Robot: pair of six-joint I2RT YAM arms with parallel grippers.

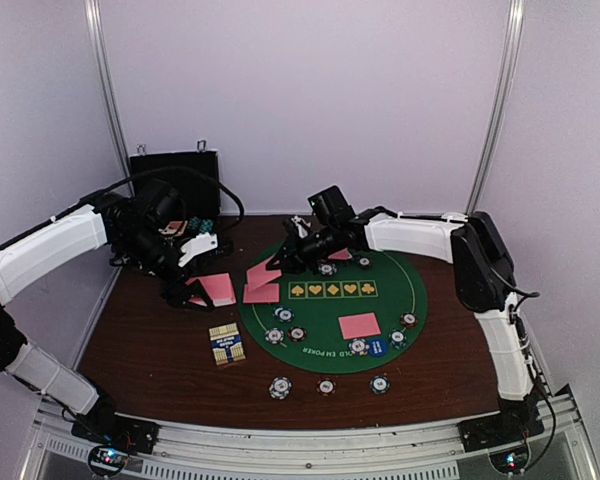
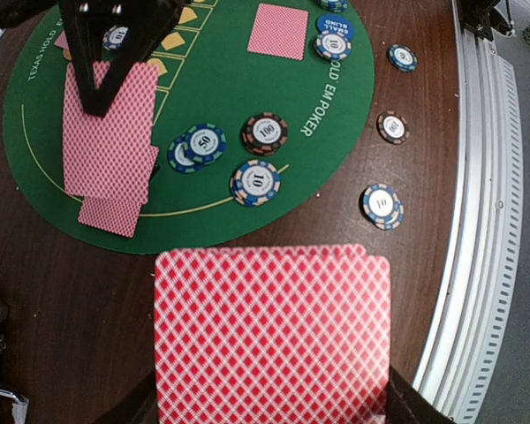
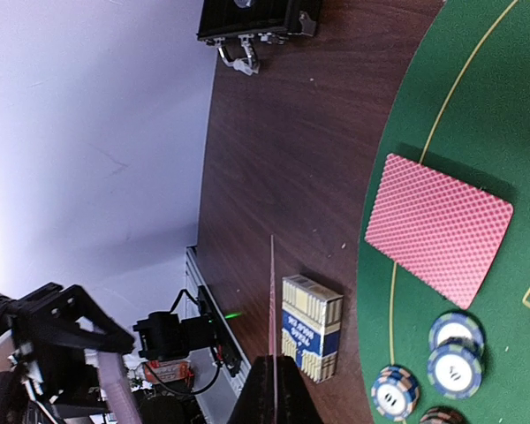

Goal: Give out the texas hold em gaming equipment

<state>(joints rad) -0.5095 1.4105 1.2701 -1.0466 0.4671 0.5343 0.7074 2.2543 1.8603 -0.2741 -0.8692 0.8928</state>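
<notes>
My left gripper (image 1: 185,292) grips a small stack of pink-backed cards (image 2: 272,331), held low over the bare wood left of the green felt mat (image 1: 385,300). My right gripper (image 1: 285,262) is shut on a single pink card (image 3: 272,300), seen edge-on in the right wrist view and tilted over the mat's left edge. More cards lie on the mat (image 1: 359,325) (image 3: 437,225). Stripe-edged poker chips (image 2: 256,181) sit in small groups on the mat and along the near wood (image 1: 326,386). A blue marker disc (image 2: 336,26) lies beside one card.
A blue and cream card box (image 1: 226,345) lies on the wood left of the mat. The open black case (image 1: 175,180) stands at the back left behind my left arm. A metal rail (image 1: 300,440) runs along the near edge.
</notes>
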